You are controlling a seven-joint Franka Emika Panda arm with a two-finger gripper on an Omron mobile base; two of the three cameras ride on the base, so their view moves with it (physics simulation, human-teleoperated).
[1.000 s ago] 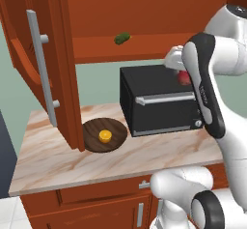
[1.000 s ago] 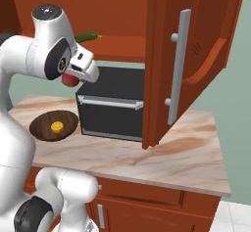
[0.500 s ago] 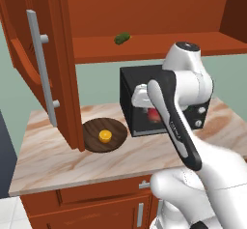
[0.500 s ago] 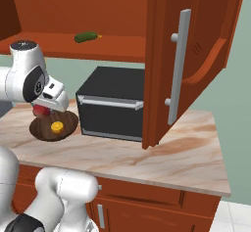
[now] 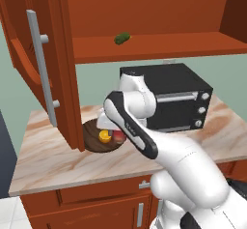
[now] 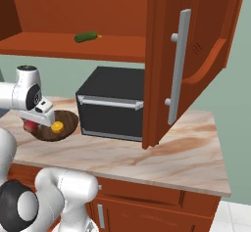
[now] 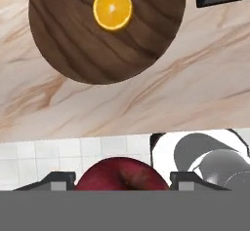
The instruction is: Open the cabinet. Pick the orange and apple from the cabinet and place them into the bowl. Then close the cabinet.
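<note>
A white robot arm reaches low over a marble-patterned counter (image 5: 43, 160) in a rendered kitchen, its gripper (image 7: 119, 179) clamped on the apple (image 7: 120, 175), a dark-red fruit seen in the hand view wedged between the two dark fingertips (image 7: 58, 179). In the left base view the apple (image 5: 118, 135) hangs at the edge of the bowl (image 5: 94, 138), just beside the orange (image 5: 104, 136), which lies inside the dark wood-grain dish. The right base view shows the same pairing from the other side: the red fruit (image 6: 31, 125) under the hand at the bowl's (image 6: 68, 123) near rim, the orange (image 6: 57, 127) a little apart from it on the wood. From the hand camera the orange (image 7: 113, 8) sits off-centre in the bowl (image 7: 88, 54), and the apple appears against the white floor tiles rather than over the dish; whether it touches the bowl cannot be told. The cabinet (image 5: 144, 15) stands open, its doors swung wide with grey bar handles (image 5: 41, 73) facing out, one door (image 6: 196, 55) filling the upper right of the right base view. A small green vegetable (image 5: 122, 38) lies alone on the cabinet's shelf. A black microwave (image 5: 178, 97) sits on the counter just beside the bowl, under the shelf.
</note>
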